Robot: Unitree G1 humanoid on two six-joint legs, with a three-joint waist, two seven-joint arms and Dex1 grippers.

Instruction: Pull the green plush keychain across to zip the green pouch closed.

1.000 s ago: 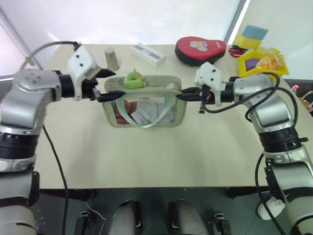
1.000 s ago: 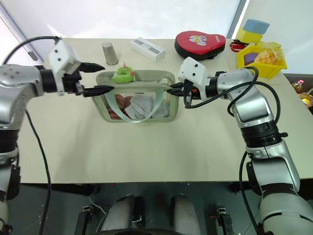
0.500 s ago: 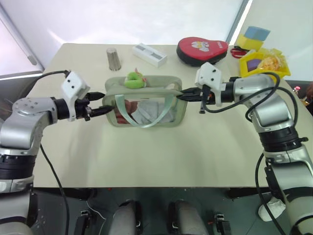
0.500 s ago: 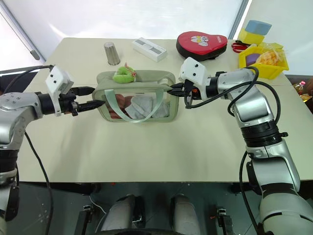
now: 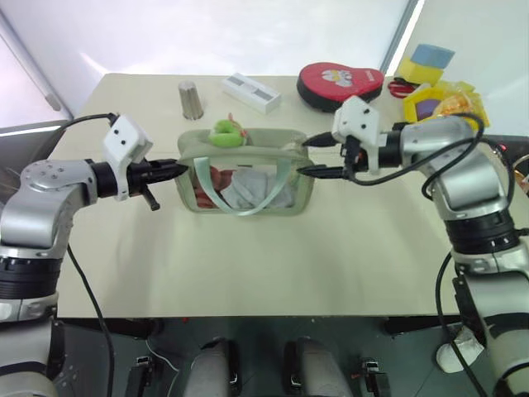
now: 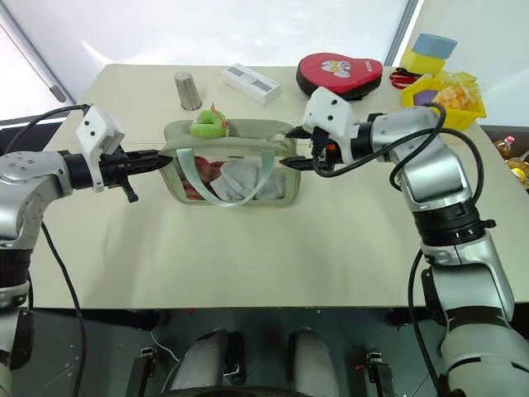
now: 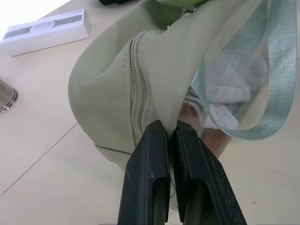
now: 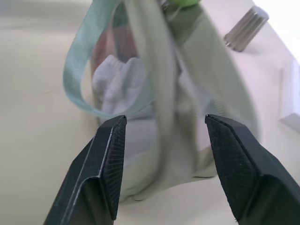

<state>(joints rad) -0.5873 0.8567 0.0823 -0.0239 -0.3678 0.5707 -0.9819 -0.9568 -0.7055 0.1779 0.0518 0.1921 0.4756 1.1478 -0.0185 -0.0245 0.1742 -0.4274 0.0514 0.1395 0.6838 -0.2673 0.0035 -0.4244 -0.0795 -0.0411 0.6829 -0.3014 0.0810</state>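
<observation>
Metal cup (image 5: 190,99), white box (image 5: 251,91), red rounded case (image 5: 340,84), yellow tray (image 5: 450,105) along the table's (image 5: 248,265) far edge.

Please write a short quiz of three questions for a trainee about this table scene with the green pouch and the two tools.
1. True or false: the left tool is shut on the end fabric of the green pouch.
2. Where does the green plush keychain lie?
A. on top of the pouch, nearer the left tool's end
B. inside the red case
C. between the fingers of the right tool
3. Fill in: the fingers of the right tool stand ____, with the pouch's end between them.

Key: 1 true. 2 A. 3 open.
</observation>
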